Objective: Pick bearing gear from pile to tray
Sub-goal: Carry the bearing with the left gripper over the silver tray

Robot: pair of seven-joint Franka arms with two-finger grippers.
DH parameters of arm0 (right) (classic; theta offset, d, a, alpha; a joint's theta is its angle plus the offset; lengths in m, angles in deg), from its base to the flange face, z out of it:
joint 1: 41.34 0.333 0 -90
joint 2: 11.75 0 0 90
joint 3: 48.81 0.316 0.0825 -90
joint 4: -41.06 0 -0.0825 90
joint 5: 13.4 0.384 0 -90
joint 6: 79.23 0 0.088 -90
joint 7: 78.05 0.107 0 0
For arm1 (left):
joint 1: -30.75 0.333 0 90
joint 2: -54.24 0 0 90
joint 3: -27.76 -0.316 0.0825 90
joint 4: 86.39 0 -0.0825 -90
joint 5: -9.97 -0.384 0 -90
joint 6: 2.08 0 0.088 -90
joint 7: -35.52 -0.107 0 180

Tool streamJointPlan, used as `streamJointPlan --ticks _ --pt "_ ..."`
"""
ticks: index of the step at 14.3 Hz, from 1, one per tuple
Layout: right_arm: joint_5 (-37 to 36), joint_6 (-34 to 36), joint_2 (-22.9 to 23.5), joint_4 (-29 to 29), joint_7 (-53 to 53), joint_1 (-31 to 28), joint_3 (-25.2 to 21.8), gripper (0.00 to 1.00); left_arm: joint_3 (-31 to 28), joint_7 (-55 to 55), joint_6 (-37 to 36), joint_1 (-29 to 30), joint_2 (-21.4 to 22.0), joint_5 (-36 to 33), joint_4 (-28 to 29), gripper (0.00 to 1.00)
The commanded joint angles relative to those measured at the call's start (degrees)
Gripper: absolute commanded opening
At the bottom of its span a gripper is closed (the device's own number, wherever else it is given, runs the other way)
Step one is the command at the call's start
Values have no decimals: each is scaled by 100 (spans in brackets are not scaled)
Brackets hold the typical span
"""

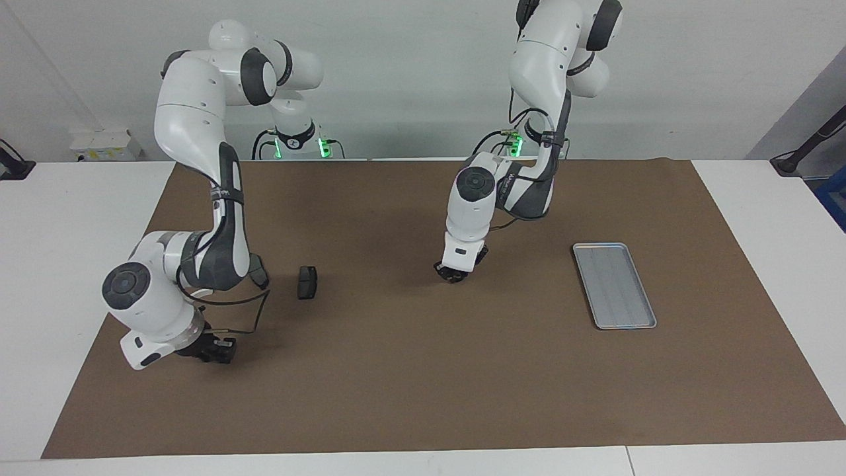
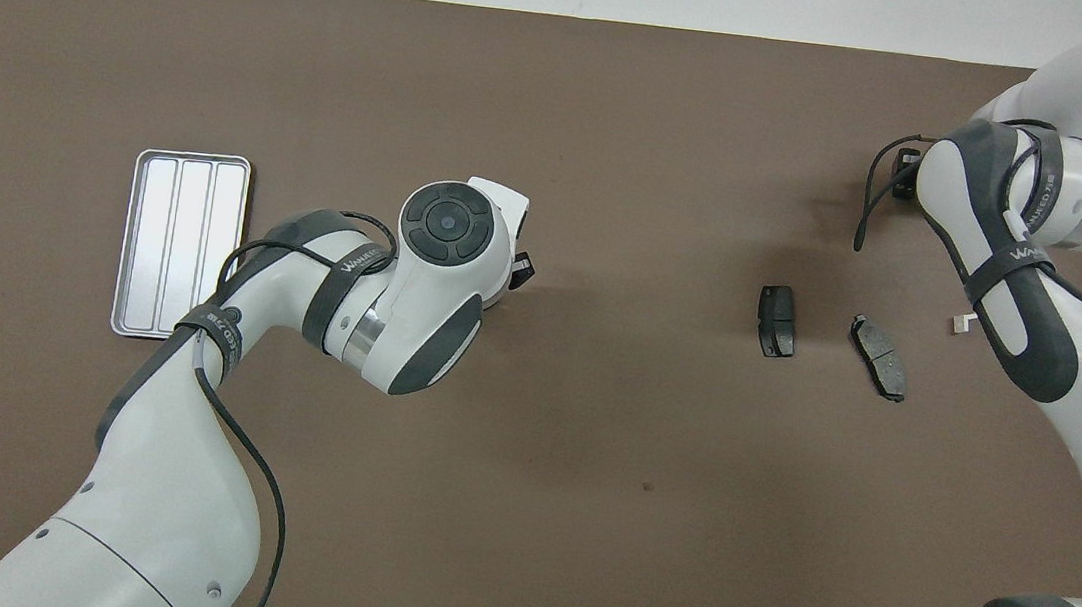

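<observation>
The flat silver-grey tray (image 1: 615, 285) with its raised rim and lengthwise ridges lies on the brown mat (image 1: 423, 396) that covers the middle of the white counter (image 1: 59, 218), toward the left arm's end. The left end effector (image 1: 455, 276) hangs low over the middle of the mat, well apart from the tray. Its tips point down close to the surface. Whether it is spread, pressed together or pinching some small part cannot be told. Toward the right arm's end of the mat lie two dark grey brake-pad-like plates: one plate (image 2: 776, 320) nearer the middle and a second plate (image 2: 881, 343) just beside it toward the right arm's end, apart and not touching. In the facing view both show, the second being partly hidden by the right arm. A small white piece (image 2: 959, 324) peeks out beside the right arm's forearm, near the second plate. The right end effector (image 1: 217, 350) is low over the mat at the right arm's end, over ground farther from the robots than the plates. Whether it is spread or pressed together cannot be told either.
</observation>
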Motion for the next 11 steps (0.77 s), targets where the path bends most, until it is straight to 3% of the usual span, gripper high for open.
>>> streamJointPlan --ticks 1,2,6,8,11 --pt "57 92 1 41 41 -45 45 11 -37 -540 -634 283 500 -162 34 0" --pt "66 101 1 50 41 -45 45 0 -37 -997 -801 475 781 -162 191 0" --pt "13 206 -51 15 41 -27 45 0 -29 -2860 -1005 1546 1774 -162 1114 0" --pt "-57 669 -270 -38 49 78 37 0 -29 -3914 -935 2162 1961 -162 1422 0" --pt "-110 1671 -1059 -64 102 543 -16 0 -29 -5165 -286 2945 2014 -153 1809 0"
